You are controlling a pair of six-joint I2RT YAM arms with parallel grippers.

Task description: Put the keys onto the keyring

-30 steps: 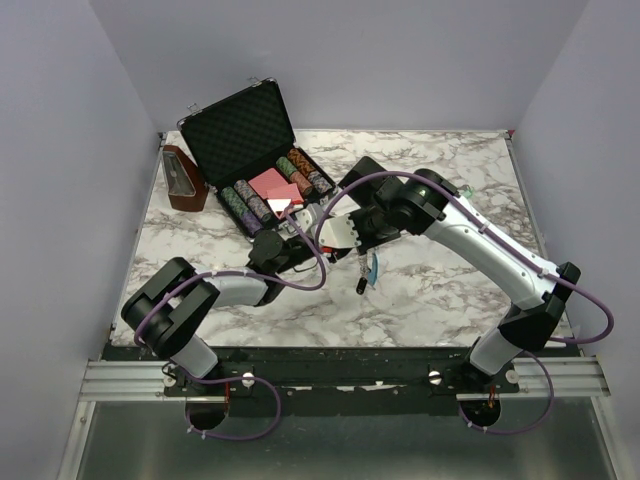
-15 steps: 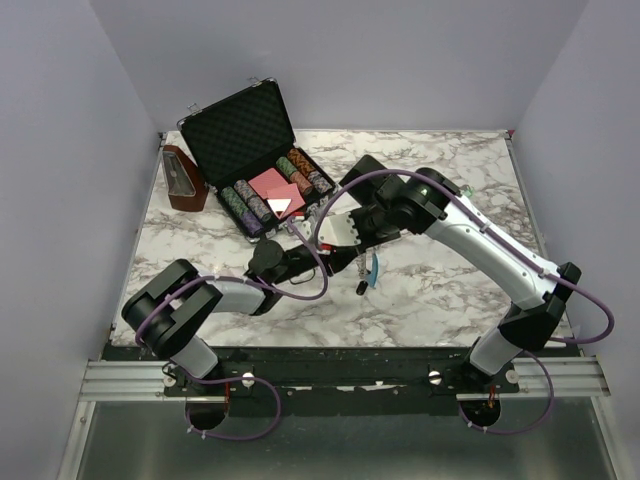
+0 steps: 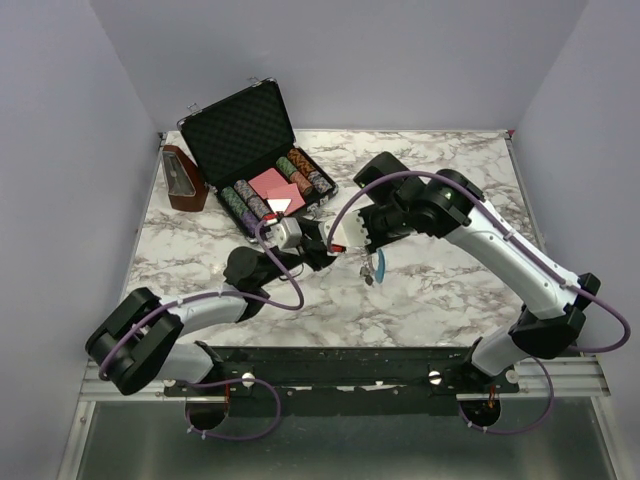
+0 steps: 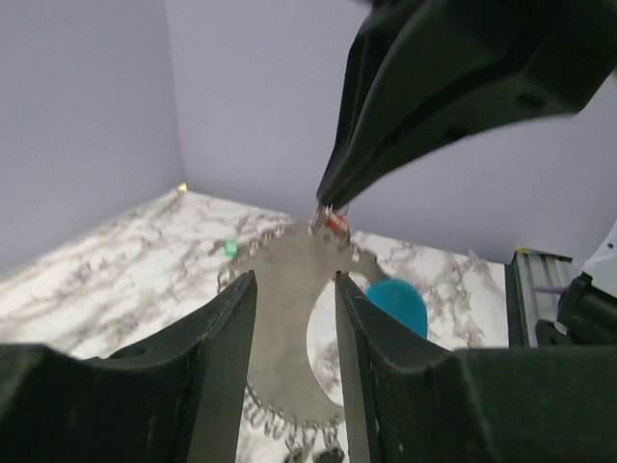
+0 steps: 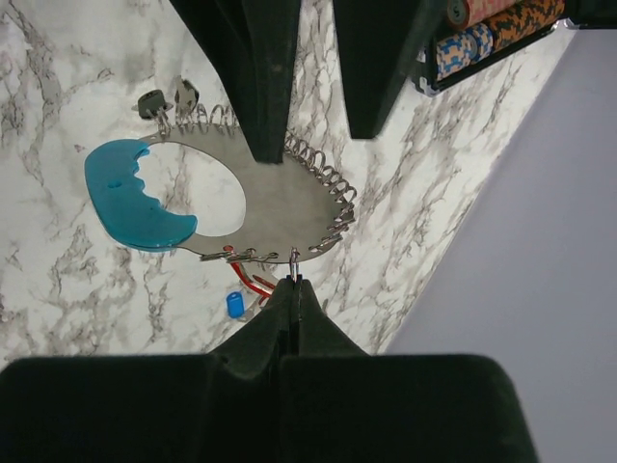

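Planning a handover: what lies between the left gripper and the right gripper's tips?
The keyring, its silver plate running from left gripper to right gripper; left wrist view.

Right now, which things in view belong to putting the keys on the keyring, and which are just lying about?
Job: keyring; keys; right gripper, pinching the keyring; left gripper, open, right by it.
Lying about: open poker case; poker chips; brown wedge-shaped object.

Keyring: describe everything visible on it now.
The keyring is a flat, grey, metal-looking crescent around an oval opening, edged with coiled wire, with a blue section at one end and two small keys, one dark and one grey, hanging from its rim. The right gripper is shut on a small loop on its rim. The left gripper is open near the keyring; contact unclear.
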